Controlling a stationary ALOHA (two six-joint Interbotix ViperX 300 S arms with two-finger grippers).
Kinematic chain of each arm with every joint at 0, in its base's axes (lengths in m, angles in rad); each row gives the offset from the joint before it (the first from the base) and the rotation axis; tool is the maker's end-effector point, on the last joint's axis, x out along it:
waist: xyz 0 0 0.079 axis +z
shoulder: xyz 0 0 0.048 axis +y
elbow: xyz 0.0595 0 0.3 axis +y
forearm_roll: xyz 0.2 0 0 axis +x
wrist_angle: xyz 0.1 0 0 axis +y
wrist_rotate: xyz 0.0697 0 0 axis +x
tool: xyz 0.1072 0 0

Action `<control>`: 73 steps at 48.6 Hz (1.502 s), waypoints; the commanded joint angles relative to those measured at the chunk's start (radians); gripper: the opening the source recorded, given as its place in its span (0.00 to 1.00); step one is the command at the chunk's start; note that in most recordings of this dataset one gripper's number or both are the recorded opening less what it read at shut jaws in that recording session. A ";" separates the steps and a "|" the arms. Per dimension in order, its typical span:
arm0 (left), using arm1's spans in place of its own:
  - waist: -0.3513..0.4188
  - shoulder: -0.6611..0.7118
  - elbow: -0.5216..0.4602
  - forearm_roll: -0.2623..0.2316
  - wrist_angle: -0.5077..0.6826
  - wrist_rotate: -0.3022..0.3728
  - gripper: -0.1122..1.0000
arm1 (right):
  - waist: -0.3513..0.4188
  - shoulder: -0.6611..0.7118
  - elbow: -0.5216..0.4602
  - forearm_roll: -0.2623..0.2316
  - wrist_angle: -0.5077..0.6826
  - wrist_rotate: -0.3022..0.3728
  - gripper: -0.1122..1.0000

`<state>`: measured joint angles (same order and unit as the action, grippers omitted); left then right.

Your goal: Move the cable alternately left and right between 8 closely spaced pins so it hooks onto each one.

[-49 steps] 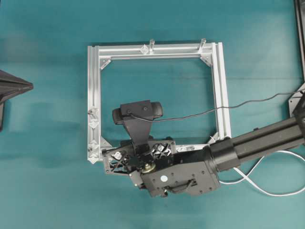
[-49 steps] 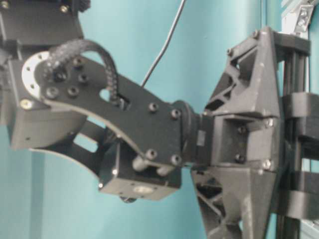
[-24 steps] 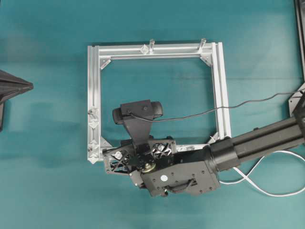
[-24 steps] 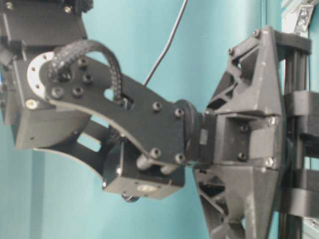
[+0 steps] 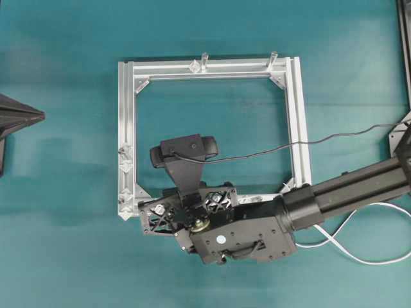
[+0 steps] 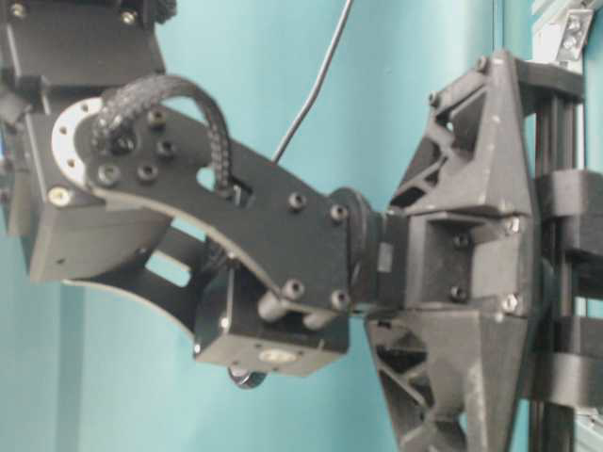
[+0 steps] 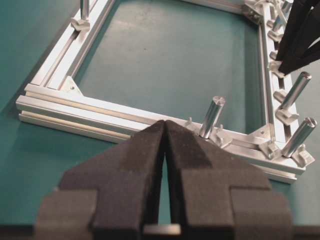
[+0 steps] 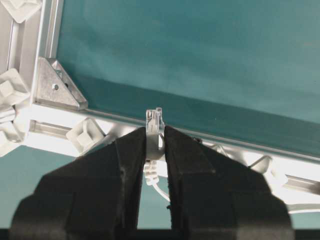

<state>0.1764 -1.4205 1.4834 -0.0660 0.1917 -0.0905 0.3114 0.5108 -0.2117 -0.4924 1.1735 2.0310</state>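
My right gripper (image 8: 155, 137) is shut on the small pale plug (image 8: 154, 119) of the white cable (image 8: 159, 187), which trails back between the fingers. The plug tip stands over the frame's near rail, by the corner bracket. Pins (image 8: 85, 135) show as small diamond-shaped silver studs along that rail, one just left of the plug. From overhead the right gripper (image 5: 185, 212) covers the bottom rail just right of the frame's bottom-left corner, and slack cable (image 5: 359, 251) lies on the table at the right. My left gripper (image 7: 165, 126) is shut on nothing, hovering outside the frame's left rail.
The square aluminium frame (image 5: 292, 115) lies mid-table. Taller cylindrical posts (image 7: 212, 115) stand on its rails, with two more (image 5: 204, 61) on the far rail. A thin black camera wire (image 5: 334, 138) crosses the right rail. Teal table surrounds the frame.
The right wrist has stayed over the bottom rail; it still holds the plug. The left arm has not moved.
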 commanded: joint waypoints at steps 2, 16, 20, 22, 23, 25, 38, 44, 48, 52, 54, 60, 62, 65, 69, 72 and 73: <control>-0.002 0.015 -0.029 0.002 -0.005 -0.005 0.10 | -0.009 -0.025 -0.012 -0.005 0.002 -0.011 0.24; -0.002 0.015 -0.028 0.002 -0.005 -0.005 0.10 | -0.048 -0.025 -0.012 -0.005 -0.005 -0.055 0.24; -0.002 0.015 -0.029 0.003 -0.005 -0.005 0.10 | -0.063 -0.025 -0.011 -0.006 -0.006 -0.074 0.24; -0.002 0.015 -0.029 0.002 -0.005 -0.005 0.10 | -0.071 -0.025 -0.012 -0.005 -0.006 -0.084 0.24; -0.002 0.015 -0.029 0.002 -0.005 -0.005 0.10 | -0.074 -0.025 -0.012 -0.005 -0.006 -0.091 0.24; -0.002 0.015 -0.029 0.002 -0.005 -0.005 0.10 | -0.081 -0.025 -0.012 -0.005 -0.006 -0.101 0.24; -0.002 0.014 -0.029 0.002 -0.005 -0.005 0.10 | -0.124 -0.025 -0.014 -0.006 -0.015 -0.149 0.24; -0.002 0.015 -0.028 0.002 -0.005 -0.005 0.10 | -0.143 -0.025 -0.014 -0.009 -0.043 -0.166 0.24; -0.002 0.015 -0.029 0.002 -0.005 -0.005 0.10 | -0.152 -0.025 -0.014 -0.015 -0.063 -0.169 0.24; -0.002 0.015 -0.028 0.002 -0.005 -0.005 0.10 | -0.158 -0.023 -0.015 -0.020 -0.080 -0.169 0.24; -0.002 0.015 -0.029 0.002 -0.005 -0.005 0.10 | -0.160 -0.023 -0.017 -0.023 -0.089 -0.167 0.24; -0.002 0.015 -0.029 0.002 -0.005 -0.005 0.10 | -0.167 -0.023 -0.018 -0.025 -0.121 -0.167 0.24; -0.002 0.015 -0.029 0.002 -0.005 -0.005 0.10 | -0.170 -0.023 -0.020 -0.025 -0.130 -0.167 0.24; -0.002 0.015 -0.028 0.002 -0.005 -0.005 0.10 | -0.173 -0.020 -0.023 -0.023 -0.141 -0.166 0.24; -0.002 0.015 -0.029 0.003 -0.005 -0.005 0.10 | -0.175 -0.012 -0.034 -0.023 -0.147 -0.167 0.24; -0.002 0.015 -0.029 0.002 -0.005 -0.005 0.10 | -0.175 0.000 -0.051 -0.025 -0.150 -0.167 0.24; -0.002 0.015 -0.029 0.002 -0.005 -0.005 0.10 | -0.176 0.005 -0.057 -0.023 -0.152 -0.167 0.24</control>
<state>0.1764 -1.4205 1.4834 -0.0660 0.1917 -0.0890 0.1381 0.5277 -0.2301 -0.5108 1.0278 1.8653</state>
